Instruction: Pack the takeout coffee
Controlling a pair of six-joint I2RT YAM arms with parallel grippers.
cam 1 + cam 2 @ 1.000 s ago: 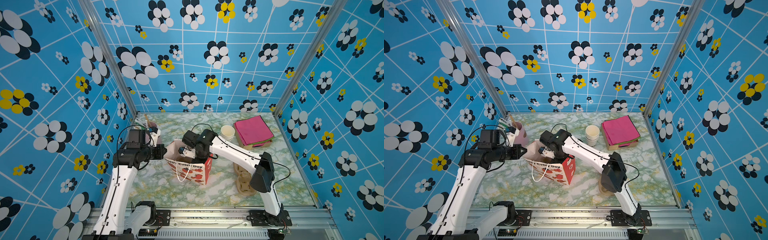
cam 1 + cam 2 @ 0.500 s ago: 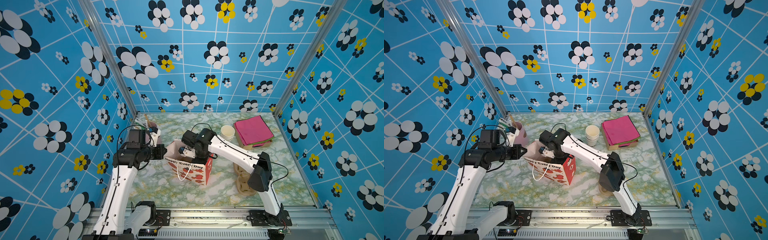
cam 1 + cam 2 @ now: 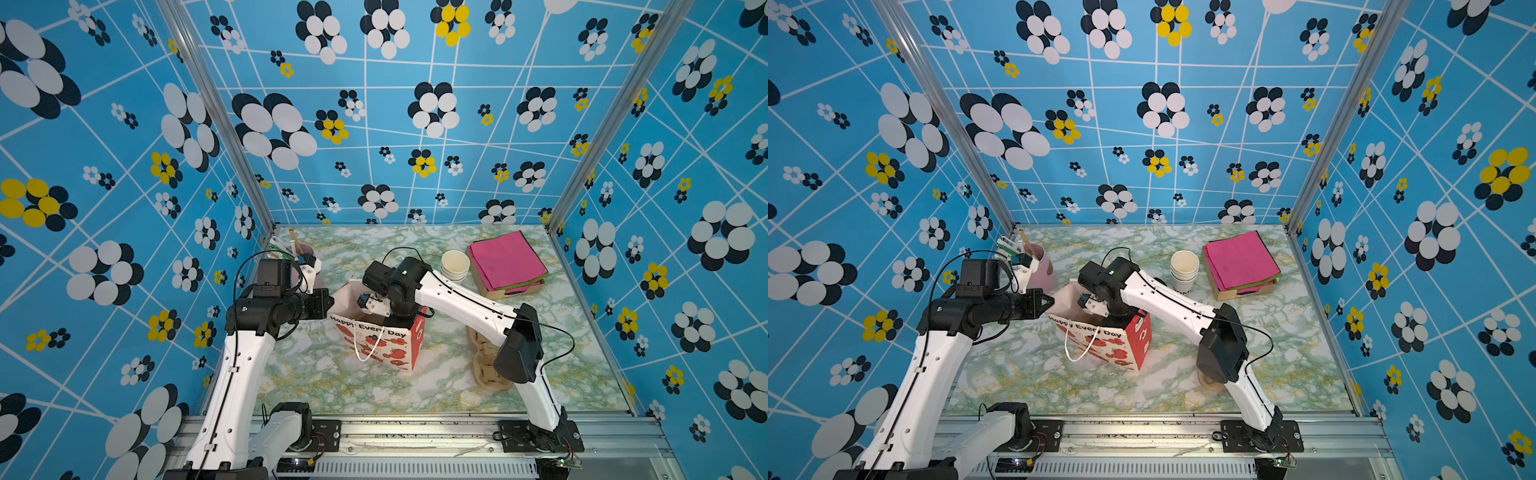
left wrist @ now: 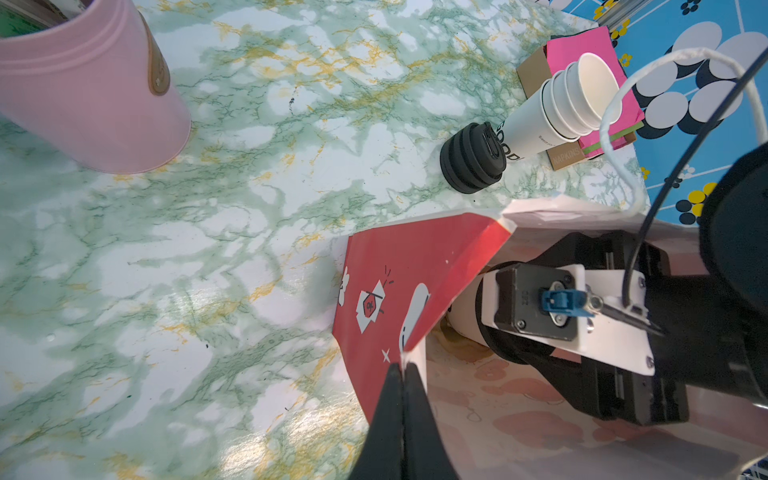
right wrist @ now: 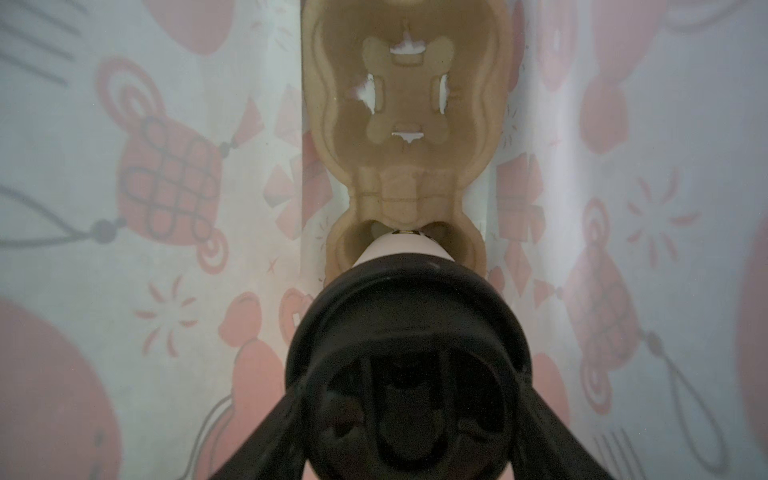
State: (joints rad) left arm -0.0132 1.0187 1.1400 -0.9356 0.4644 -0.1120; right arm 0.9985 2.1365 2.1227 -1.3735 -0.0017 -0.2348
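- left gripper (image 4: 402, 376): pressed together, pinching red paper gift bag (image 4: 395, 282) rim.
- right gripper (image 5: 409, 374): clasping white paper cup with black plastic lid (image 5: 409, 307); tan pulp carrier (image 5: 409, 195) just ahead.

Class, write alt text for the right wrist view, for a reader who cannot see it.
The right gripper holds the takeout coffee by its black lid, its base at one pocket of a cup carrier inside the paper bag. The other pocket is empty.
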